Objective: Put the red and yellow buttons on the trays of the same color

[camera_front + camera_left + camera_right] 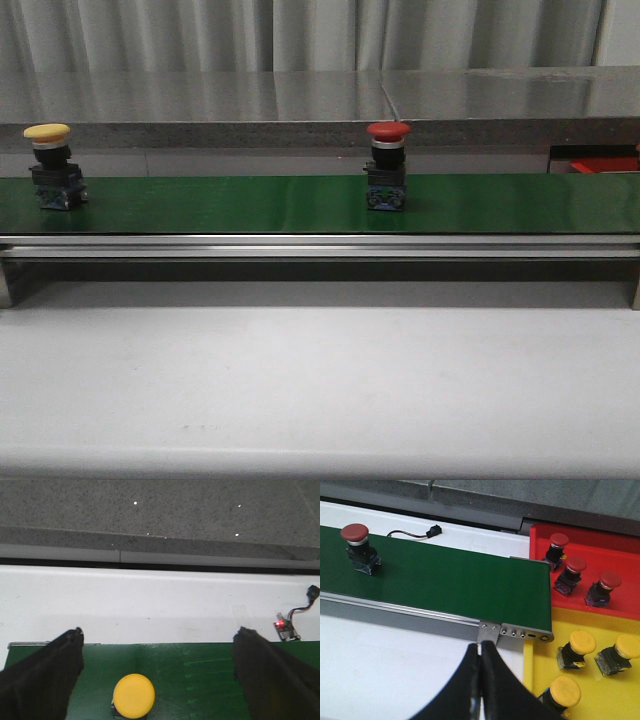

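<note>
Left jaws stand wide apart, nothing between the pads; both black fingers reach over the far edge of the green belt. Yellow button sits upright on the belt between the fingers, nearer the one at the picture's left edge, touching neither. Beyond the fingertips lies the white bench, with a small circuit board showing a red light and a short lead well off to one side.

Right jaws are pressed together, fingertips meeting, empty. They hang over the bench just short of the belt's metal end plate. Red button stands upright on the belt, well apart from these jaws and far up the belt from its end. Red tray holds three red buttons; yellow tray, next to it and closer to the jaws, holds three yellow ones, one partly hidden behind a finger.

Front view: yellow button at the belt's left end, red button right of centre, both upright, well apart. Neither gripper shows in that view.
</note>
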Available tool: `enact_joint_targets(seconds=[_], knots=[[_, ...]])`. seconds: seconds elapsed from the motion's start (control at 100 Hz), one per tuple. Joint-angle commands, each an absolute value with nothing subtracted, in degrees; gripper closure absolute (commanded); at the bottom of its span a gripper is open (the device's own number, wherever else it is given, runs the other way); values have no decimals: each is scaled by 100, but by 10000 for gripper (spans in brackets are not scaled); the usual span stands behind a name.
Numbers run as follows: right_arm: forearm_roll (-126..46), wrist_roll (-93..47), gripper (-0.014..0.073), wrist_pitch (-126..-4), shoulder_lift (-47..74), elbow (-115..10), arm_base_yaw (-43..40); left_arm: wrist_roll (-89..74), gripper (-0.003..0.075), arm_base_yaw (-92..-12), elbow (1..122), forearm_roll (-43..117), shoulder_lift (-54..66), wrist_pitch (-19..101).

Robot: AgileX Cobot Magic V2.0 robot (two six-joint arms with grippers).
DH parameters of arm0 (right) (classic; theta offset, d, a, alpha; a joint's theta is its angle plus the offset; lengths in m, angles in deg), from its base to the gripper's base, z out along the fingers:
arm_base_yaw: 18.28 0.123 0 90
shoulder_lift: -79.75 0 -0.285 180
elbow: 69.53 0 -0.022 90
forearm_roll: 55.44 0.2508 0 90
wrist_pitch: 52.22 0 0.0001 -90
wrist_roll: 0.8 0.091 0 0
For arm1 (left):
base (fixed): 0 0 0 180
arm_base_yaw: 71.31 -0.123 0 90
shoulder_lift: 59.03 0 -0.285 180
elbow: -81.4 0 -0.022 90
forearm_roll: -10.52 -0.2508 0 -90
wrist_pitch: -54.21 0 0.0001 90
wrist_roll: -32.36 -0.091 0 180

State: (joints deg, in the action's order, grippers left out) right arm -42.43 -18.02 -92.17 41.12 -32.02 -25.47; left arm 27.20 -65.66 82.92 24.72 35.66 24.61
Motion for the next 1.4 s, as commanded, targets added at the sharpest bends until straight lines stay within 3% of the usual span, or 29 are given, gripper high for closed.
enact_joint_targets(seconds=[0.0,0.58,0.73,1.01,1.12,1.17,1.24,1.39], knots=[[-4184,-1854,710,-8863,4111,-3342,-2526,2728,131,-6447,8299,2570,2971,2666],[-4184,-1854,710,-8863,4111,-3342,-2526,2716,153,-6063,4761,2570,-606,3261],[-4184,-1854,710,-8856,4111,-3342,-2526,2716,297,-6063,4043,2570,-1484,3270],[-4184,-1854,710,-8851,4111,-3342,-2526,2716,742,-6063,3406,2570,-2524,3216],[-4184,-1854,702,-8941,4111,-3342,-2526,2716,739,-6063,3350,2570,-2565,3216],[-4173,-1854,665,-9035,4111,-3342,-2526,2716,739,-6063,3346,2570,-2565,3216],[-4127,-1854,548,-9167,4111,-3342,-2526,2716,739,-6063,3346,2570,-2565,3216],[-4078,-1854,122,-9236,4111,-3342,-2526,2716,739,-6063,3346,2570,-2565,3216]])
